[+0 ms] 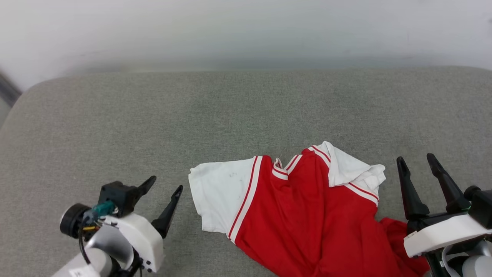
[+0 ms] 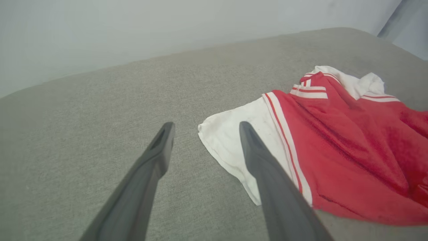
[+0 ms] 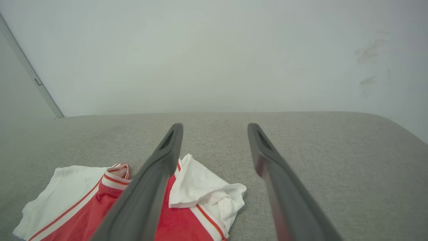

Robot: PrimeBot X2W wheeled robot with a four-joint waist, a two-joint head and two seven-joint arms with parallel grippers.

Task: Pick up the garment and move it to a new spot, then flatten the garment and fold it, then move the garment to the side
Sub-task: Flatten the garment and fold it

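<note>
Beside the shirt (image 1: 307, 219), left hand (image 1: 167, 182) and right hand (image 1: 414, 157) sat open, empty. A grab on the bunched sleeve (image 1: 357, 171) alone risked dragging folds along.

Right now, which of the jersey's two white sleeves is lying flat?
The sleeve beside the left gripper: it lies spread out flat on the grey surface. The other sleeve, by the right gripper, is bunched and folded over on itself.

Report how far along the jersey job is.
Done: nothing visibly; the garment lies crumpled on the grey cushion, one sleeve bunched. In hand: nothing; the left claw and right claw are open on either side of it. Left: picking up, moving, flattening, folding, setting aside.
</note>
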